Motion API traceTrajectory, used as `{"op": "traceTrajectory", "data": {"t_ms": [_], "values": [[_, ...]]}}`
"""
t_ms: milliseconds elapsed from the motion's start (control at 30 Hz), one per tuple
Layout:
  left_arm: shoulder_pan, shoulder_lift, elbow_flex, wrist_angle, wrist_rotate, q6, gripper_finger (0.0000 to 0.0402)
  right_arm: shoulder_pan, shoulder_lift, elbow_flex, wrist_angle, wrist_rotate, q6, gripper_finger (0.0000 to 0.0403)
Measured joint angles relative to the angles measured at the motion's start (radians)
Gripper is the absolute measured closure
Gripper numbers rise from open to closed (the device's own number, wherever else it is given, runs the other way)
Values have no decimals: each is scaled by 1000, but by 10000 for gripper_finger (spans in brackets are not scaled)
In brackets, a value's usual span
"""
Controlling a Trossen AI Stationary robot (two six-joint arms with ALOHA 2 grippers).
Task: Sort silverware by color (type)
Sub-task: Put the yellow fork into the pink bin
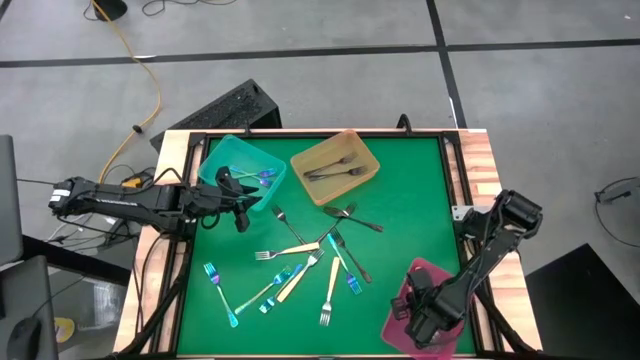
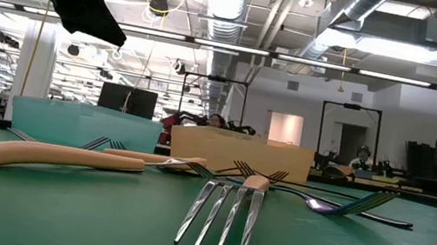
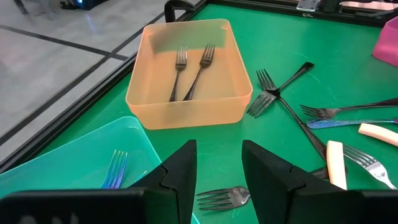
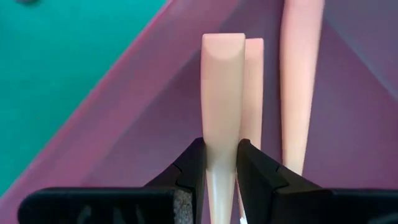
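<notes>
Right gripper (image 4: pixel 219 163): I see its two dark fingers squeezed on a cream-handled utensil (image 4: pixel 222 112). It hangs inside the pink plastic tray (image 4: pixel 155 93) at the table's near right corner.
Pink tray: another cream handle (image 4: pixel 301 81) lies in there, right beside the held one.
Left gripper (image 3: pixel 219 171): its fingers stand apart with nothing between them. It hovers by the edge of the see-through teal plastic tray (image 1: pixel 243 170), where a shiny blue fork (image 3: pixel 114 169) lies.
Amber plastic tray (image 1: pixel 335 165): two dark grey metal forks (image 3: pixel 191 63) lie inside.
Green table mat (image 1: pixel 410 210): the loose silverware (image 1: pixel 300 262) lies mixed in the middle, blue, grey and cream together.
Step now: I think I am dropping a cream piece into the pink tray.
Next move: I should let go only when the piece is low in the tray, then lift straight up.
Hard to see: the held piece's far end is cut off, so I cannot tell if it is a fork. The right arm covers much of the pink tray from above.
</notes>
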Motion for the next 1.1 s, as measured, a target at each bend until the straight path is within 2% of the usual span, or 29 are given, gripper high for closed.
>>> {"op": "traceTrajectory", "data": {"t_ms": [100, 833, 933, 1100], "values": [[0, 0, 0, 2, 0, 1, 287, -14, 12, -1, 13, -41, -56, 305], [0, 0, 0, 39, -14, 8, 287, -38, 57, -1, 42, -45, -111, 304], [0, 0, 0, 42, -20, 9, 287, -38, 57, -1, 44, -45, -111, 292], [0, 0, 0, 42, -19, 18, 287, -38, 57, -1, 44, -45, -114, 249]]}}
